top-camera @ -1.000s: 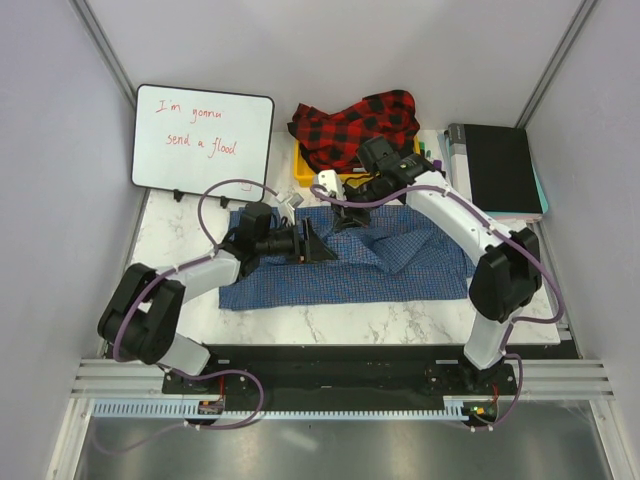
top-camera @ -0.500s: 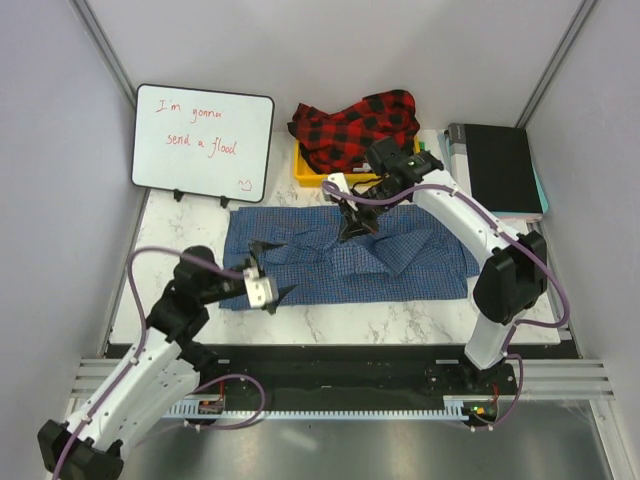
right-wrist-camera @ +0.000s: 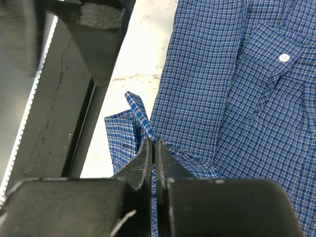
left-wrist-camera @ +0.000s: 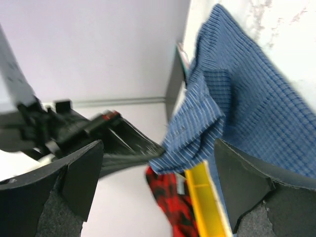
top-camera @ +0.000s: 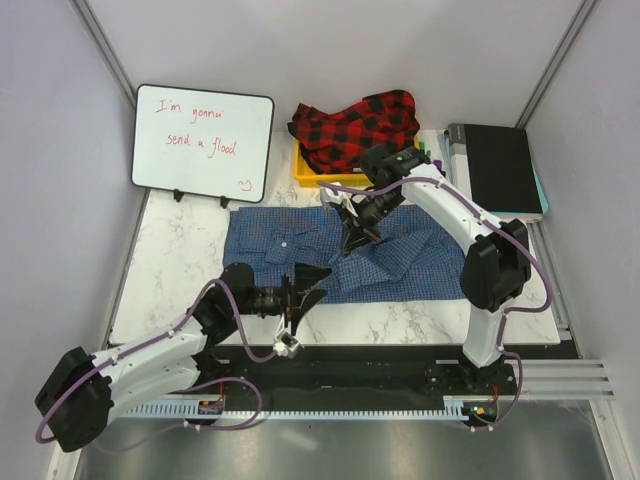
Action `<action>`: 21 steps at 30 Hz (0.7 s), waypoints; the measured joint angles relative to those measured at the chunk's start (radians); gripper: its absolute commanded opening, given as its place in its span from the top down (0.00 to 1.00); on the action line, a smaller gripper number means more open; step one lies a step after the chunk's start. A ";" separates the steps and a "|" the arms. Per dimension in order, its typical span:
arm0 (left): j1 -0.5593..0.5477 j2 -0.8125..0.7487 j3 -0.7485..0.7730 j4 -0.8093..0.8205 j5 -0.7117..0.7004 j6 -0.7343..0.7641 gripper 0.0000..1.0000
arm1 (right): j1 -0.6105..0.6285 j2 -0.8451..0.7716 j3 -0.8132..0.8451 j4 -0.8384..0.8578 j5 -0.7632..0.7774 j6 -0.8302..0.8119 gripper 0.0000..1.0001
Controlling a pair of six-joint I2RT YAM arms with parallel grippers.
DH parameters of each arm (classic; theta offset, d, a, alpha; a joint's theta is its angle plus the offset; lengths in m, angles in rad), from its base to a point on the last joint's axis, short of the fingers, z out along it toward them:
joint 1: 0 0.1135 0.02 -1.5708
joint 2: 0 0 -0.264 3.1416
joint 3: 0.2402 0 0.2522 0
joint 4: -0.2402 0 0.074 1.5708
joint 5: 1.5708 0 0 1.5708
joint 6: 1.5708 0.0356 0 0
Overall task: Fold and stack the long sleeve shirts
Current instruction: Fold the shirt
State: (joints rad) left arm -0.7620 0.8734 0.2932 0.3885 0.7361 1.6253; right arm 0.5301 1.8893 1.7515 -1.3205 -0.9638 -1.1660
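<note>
The blue small-check shirt (top-camera: 400, 262) lies spread across the marble table. My right gripper (top-camera: 356, 236) is shut on a raised fold of it near its middle. In the right wrist view the fingers (right-wrist-camera: 152, 148) pinch the blue cloth (right-wrist-camera: 222, 89) beside a cuff. The red-and-black plaid shirt (top-camera: 355, 125) lies heaped on a yellow bin (top-camera: 308, 172) at the back. My left gripper (top-camera: 306, 287) is open and empty, high above the blue shirt's near edge. In the left wrist view it (left-wrist-camera: 155, 185) faces the lifted blue cloth (left-wrist-camera: 237, 98) and the plaid shirt (left-wrist-camera: 168, 197).
A whiteboard (top-camera: 203, 140) with red writing stands at the back left. A black case (top-camera: 495, 165) lies at the back right. The table's near edge borders a black rail (top-camera: 340, 365).
My left arm has swung off the shirt's middle back to the near edge, jaws open. My right gripper has shifted slightly nearer, pinching blue cloth.
</note>
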 measured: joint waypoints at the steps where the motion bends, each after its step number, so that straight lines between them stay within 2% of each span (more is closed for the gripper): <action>1: -0.012 0.003 0.000 0.019 0.002 0.025 0.01 | 0.000 0.006 0.008 -0.004 -0.003 -0.005 1.00; 6: -0.037 0.070 0.001 0.063 0.005 0.155 0.05 | 0.000 0.011 0.027 -0.008 -0.011 -0.028 1.00; 11: -0.037 0.134 0.032 -0.003 0.000 0.255 0.05 | 0.002 0.011 0.027 -0.014 -0.013 -0.050 1.00; 21: -0.039 0.220 0.092 -0.031 -0.001 0.324 0.07 | 0.029 0.011 0.002 -0.024 -0.016 -0.079 1.00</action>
State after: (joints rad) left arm -0.8009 1.0939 0.3847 0.3580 0.7353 1.9495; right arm 0.5591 1.9003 1.7538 -1.3441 -0.9798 -1.2446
